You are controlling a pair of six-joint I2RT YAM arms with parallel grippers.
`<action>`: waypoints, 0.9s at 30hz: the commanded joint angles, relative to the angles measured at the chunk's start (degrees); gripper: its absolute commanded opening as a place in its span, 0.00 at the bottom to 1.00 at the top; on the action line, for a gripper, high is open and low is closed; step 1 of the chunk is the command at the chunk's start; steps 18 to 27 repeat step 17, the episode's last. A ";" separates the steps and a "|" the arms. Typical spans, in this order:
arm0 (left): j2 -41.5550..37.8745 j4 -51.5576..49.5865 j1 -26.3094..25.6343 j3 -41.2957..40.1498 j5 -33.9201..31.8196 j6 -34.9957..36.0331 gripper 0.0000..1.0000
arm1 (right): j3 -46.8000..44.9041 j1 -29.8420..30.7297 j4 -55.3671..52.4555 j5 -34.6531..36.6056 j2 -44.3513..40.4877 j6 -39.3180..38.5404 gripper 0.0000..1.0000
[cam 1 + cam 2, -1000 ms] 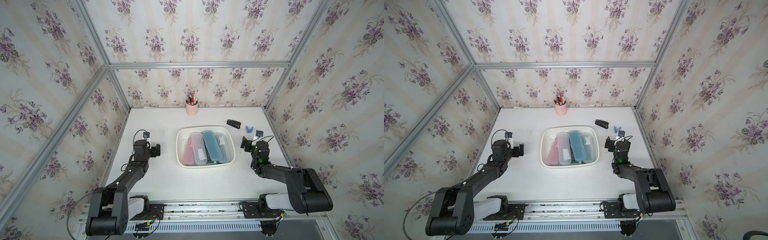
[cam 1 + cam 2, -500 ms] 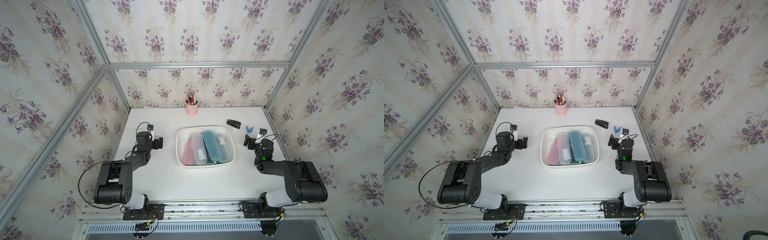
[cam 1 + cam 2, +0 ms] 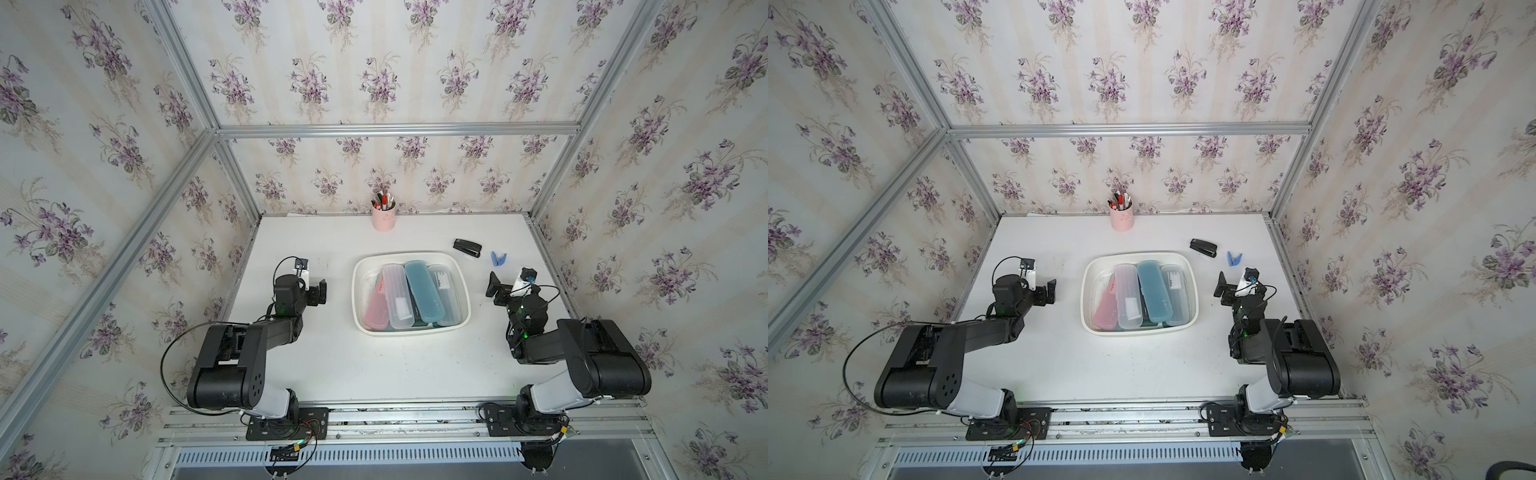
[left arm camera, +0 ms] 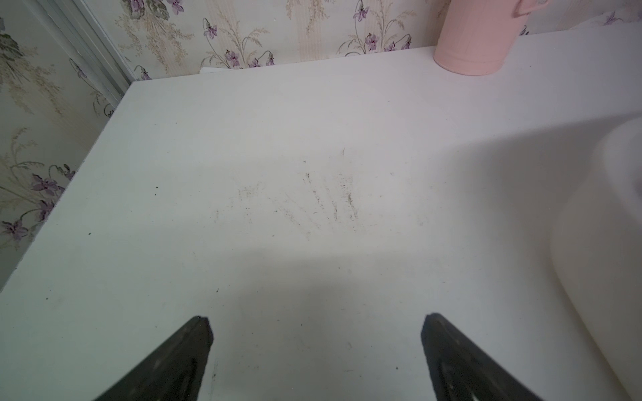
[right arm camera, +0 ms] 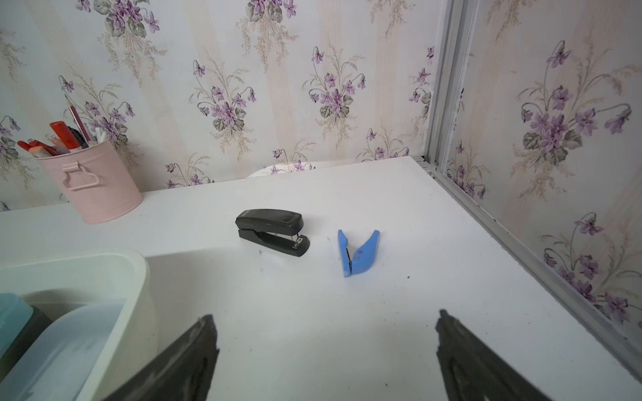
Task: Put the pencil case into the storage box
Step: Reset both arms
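The storage box [image 3: 358, 291] [image 3: 1086, 291], a shallow white tub, sits mid-table in both top views. Several pencil cases lie side by side in it: pink [image 3: 376, 309], clear [image 3: 397, 297], blue [image 3: 424, 291] and a clear one with a label [image 3: 446, 297]. My left gripper [image 3: 319, 292] [image 4: 316, 330] hovers low over bare table left of the box, open and empty. The box wall [image 4: 597, 260] shows at the edge of the left wrist view. Right of the box, my right gripper [image 3: 500, 289] [image 5: 324, 330] is open and empty too, with the box corner [image 5: 139, 274] beside it.
A pink pen cup [image 3: 383, 218] [image 5: 93, 187] stands at the back wall. A black stapler [image 3: 467, 248] [image 5: 272, 231] and a blue clip [image 3: 498, 258] [image 5: 357, 251] lie behind the right gripper. Wallpapered walls with metal frames close in the table on three sides.
Both arms still reach out from their bases at the front rail. The grippers have stayed beside the box, open and empty. The box and cases have not moved.
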 commanded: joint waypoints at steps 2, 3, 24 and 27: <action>-0.12 2.37 -0.01 0.16 -0.48 0.53 0.99 | 1.07 0.62 -1.70 -3.96 -0.01 -2.37 1.00; -0.10 2.30 -0.01 0.20 -0.48 0.53 0.99 | 1.06 0.63 -1.14 -4.00 0.24 -2.37 1.00; -0.08 2.28 -0.03 0.19 -0.57 0.61 0.99 | 1.16 0.64 -1.42 -3.99 0.16 -2.46 1.00; -0.08 2.28 -0.03 0.19 -0.57 0.61 0.99 | 1.16 0.64 -1.42 -3.99 0.16 -2.46 1.00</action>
